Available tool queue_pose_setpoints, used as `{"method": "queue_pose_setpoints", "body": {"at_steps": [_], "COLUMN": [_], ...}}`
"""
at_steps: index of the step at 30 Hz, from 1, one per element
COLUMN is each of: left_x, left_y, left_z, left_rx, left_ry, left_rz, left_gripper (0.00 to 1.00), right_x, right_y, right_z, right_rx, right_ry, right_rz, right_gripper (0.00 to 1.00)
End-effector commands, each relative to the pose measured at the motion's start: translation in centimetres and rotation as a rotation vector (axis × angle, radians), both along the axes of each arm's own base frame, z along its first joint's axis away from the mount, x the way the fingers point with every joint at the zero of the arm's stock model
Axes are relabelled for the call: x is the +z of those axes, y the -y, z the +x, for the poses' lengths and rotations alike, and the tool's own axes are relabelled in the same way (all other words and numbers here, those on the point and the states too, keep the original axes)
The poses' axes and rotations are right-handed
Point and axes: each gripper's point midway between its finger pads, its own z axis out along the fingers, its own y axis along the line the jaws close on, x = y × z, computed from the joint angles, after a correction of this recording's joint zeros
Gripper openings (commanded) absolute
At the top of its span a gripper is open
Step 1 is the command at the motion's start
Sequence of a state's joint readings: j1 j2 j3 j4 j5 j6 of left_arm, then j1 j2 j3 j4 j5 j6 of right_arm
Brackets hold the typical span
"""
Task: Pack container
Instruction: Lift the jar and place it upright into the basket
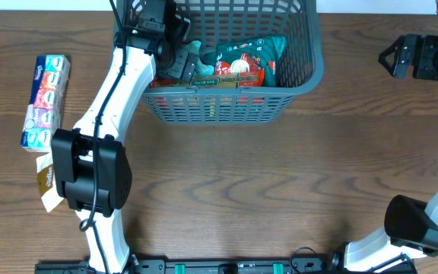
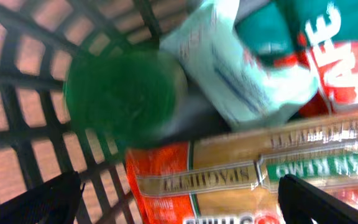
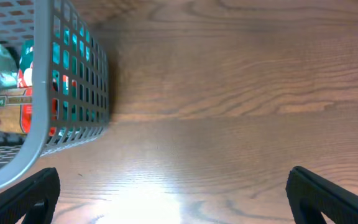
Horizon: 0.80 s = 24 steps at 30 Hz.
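A large grey basket (image 1: 299, 72) stands at the far edge of a wooden table (image 1: 280, 183). The left arm reaches over the basket's left wall, and the left gripper (image 2: 179, 190) hangs inside with its fingers spread wide and nothing between them. Directly under it lies a spaghetti packet (image 2: 253, 174) along the basket's near wall. Beside that, in the basket's left corner, is a round green thing (image 2: 126, 96) too blurred to name. A pale packet (image 2: 235, 68) and a red and teal bag (image 2: 328, 50) fill the middle. The basket's right end looks occupied too. The right gripper (image 3: 173, 186) waits well to the right of the basket, low over the table, also spread and empty. Well to the left of the basket, a colourful multipack (image 1: 46, 99) and a small brown packet (image 1: 48, 179) lie on the table, so the packing seems unfinished. The sensible move now, I would judge, is for the left gripper to rise straight up. It should clear the basket's left wall before swinging out, so the fingers neither snag the lattice nor drag a packet along.
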<state>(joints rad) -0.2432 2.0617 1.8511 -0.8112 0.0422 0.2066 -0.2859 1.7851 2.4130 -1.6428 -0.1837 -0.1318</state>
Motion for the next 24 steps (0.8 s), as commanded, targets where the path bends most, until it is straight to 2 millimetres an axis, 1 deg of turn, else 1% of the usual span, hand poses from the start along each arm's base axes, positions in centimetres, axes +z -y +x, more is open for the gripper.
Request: {"method": "queue_pose_setpoints", "body": {"at_steps": [1, 2, 4, 6, 8, 9, 12, 14, 15, 16, 17, 18, 19, 21, 22, 24], "left_x": [1.7, 2.5, 4.7, 7.8, 11.6, 14.0, 19.4, 22.8, 24.3, 25.3, 26.5, 27.7, 28.1, 28.1, 27.7, 26.2], "left_y": [-1.4, -1.4, -1.5, -1.8, -2.2, -2.3, -2.6, -3.6, -4.7, -5.8, -7.6, -10.0, -11.2, -14.8, -16.4, -19.3], "left_z": [0.1, 0.0, 0.0, 0.1, 0.0, -0.4, -1.6, -2.7, -3.2, -3.6, -4.2, -5.2, -5.8, -7.7, -8.5, -10.1], "left_rx": [0.013, 0.013, 0.002, 0.003, 0.002, -0.013, -0.024, 0.005, 0.043, 0.079, 0.146, 0.243, 0.283, 0.399, 0.449, 0.507], "left_ry": [0.014, 0.019, 0.051, 0.114, 0.195, 0.243, 0.350, 0.426, 0.464, 0.488, 0.516, 0.539, 0.538, 0.506, 0.478, 0.393], "left_rz": [0.035, 0.033, 0.036, 0.048, 0.063, 0.066, 0.057, 0.070, 0.101, 0.132, 0.167, 0.189, 0.189, 0.176, 0.171, 0.152], "left_gripper": [0.99, 0.99, 0.99, 0.99, 0.99, 0.99, 0.98, 0.99, 0.99, 0.99, 0.98, 0.98, 0.98, 0.98, 0.99, 0.99], "right_x": [-0.1, -0.1, -0.1, 0.0, 0.1, 0.1, 0.1, 0.1, 0.1, 0.1, 0.2, 0.2, 0.2, 0.2, 0.2, 0.2], "right_y": [-0.1, -0.1, -0.1, -0.1, 0.0, 0.0, 0.0, 0.0, 0.0, 0.0, 0.0, 0.0, 0.0, 0.0, 0.0, 0.0], "right_z": [0.0, 0.0, 0.0, 0.1, 0.2, 0.2, 0.3, 0.3, 0.3, 0.3, 0.3, 0.3, 0.3, 0.3, 0.3, 0.3], "right_rx": [0.017, 0.020, 0.023, 0.022, 0.022, 0.022, 0.022, 0.023, 0.023, 0.026, 0.030, 0.035, 0.038, 0.038, 0.038, 0.037], "right_ry": [-0.003, -0.003, 0.000, 0.005, 0.009, 0.010, 0.013, 0.013, 0.014, 0.015, 0.015, 0.015, 0.015, 0.015, 0.016, 0.016], "right_rz": [-0.002, -0.004, -0.007, -0.008, -0.009, -0.009, -0.010, -0.010, -0.011, -0.013, -0.016, -0.019, -0.021, -0.021, -0.020, -0.020], "right_gripper": [0.99, 0.99, 0.99, 0.99, 0.99, 0.99, 0.99, 0.99, 0.99, 0.99, 0.99, 0.99, 0.99, 0.99, 0.99, 0.99]}}
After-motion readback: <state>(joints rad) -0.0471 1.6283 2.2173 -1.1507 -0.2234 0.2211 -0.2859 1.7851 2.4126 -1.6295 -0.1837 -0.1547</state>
